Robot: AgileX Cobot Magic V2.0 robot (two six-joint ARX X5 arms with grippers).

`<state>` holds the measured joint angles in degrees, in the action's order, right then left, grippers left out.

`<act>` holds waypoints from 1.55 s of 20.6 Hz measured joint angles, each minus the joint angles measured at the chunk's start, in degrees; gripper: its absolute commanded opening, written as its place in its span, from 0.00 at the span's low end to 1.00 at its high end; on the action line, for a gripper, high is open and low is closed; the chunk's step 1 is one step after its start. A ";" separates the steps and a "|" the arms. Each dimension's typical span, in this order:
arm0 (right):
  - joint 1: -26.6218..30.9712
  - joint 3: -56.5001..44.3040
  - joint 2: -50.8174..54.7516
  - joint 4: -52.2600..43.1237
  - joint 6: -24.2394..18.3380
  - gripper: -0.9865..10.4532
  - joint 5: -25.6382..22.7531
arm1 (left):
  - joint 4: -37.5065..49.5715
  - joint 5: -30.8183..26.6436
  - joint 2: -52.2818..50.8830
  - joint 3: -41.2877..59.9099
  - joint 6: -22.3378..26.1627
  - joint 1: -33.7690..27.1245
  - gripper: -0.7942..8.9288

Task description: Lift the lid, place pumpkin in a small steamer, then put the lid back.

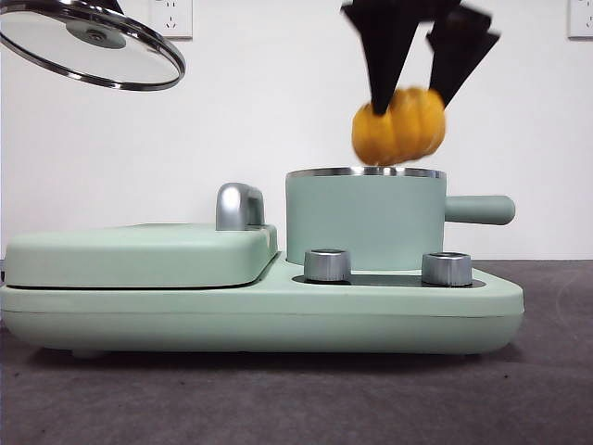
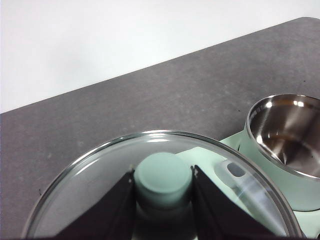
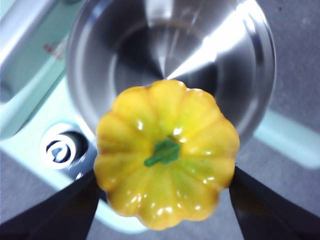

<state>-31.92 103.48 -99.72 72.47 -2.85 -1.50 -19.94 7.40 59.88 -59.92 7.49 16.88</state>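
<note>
The small steamer [image 1: 364,218], a mint-green pot with a steel rim and side handle, stands uncovered on the base, its steel inside showing [image 3: 170,55] [image 2: 287,132]. Just above its rim hangs the yellow-orange pumpkin [image 1: 399,124] [image 3: 165,152], green stem up, with my right gripper [image 1: 412,97] [image 3: 162,200] shut on its sides. High at the far left, my left gripper [image 2: 163,187] is shut on the mint-green knob of the glass lid [image 1: 91,46] [image 2: 100,185], which hangs tilted in the air, away from the pot.
The wide mint-green base [image 1: 259,311] carries two steel knobs [image 1: 327,264] [image 1: 446,268] in front of the pot. A flat mint-green cover [image 1: 139,252] with a steel handle [image 1: 238,206] fills its left half. Dark grey table [image 1: 296,399] lies all around.
</note>
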 measured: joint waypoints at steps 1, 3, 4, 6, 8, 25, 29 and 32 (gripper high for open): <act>0.15 0.00 -0.68 -0.76 -0.35 0.37 0.07 | 0.00 0.00 0.00 0.00 0.00 0.00 0.10; 0.52 0.00 -2.08 -2.25 -1.05 0.37 0.37 | 0.00 -0.02 0.00 0.00 0.00 0.00 0.10; 0.72 0.00 -2.64 -2.71 -1.38 0.37 0.57 | 0.00 0.00 0.00 0.00 -0.02 0.00 0.10; 1.05 0.00 -3.56 -3.39 -1.81 0.37 1.55 | -0.02 0.00 0.00 0.00 -0.04 0.00 0.10; 1.14 0.00 -4.70 -4.66 -2.38 0.37 1.92 | 0.00 0.00 0.00 0.00 -0.13 0.00 0.10; 1.18 0.07 -13.00 -11.08 -4.83 0.37 4.52 | -0.02 0.00 0.00 0.00 -0.72 0.00 0.10; 1.18 0.33 -14.86 -11.17 -4.83 0.37 4.72 | -0.02 0.00 0.00 0.00 -0.85 0.00 0.10; 1.11 0.35 -14.97 -11.23 -4.83 0.46 4.72 | -0.04 0.00 0.00 0.00 -0.87 0.00 0.10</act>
<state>-30.81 103.83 -114.69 61.23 -7.68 3.22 -19.99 7.40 59.88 -59.92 6.61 16.88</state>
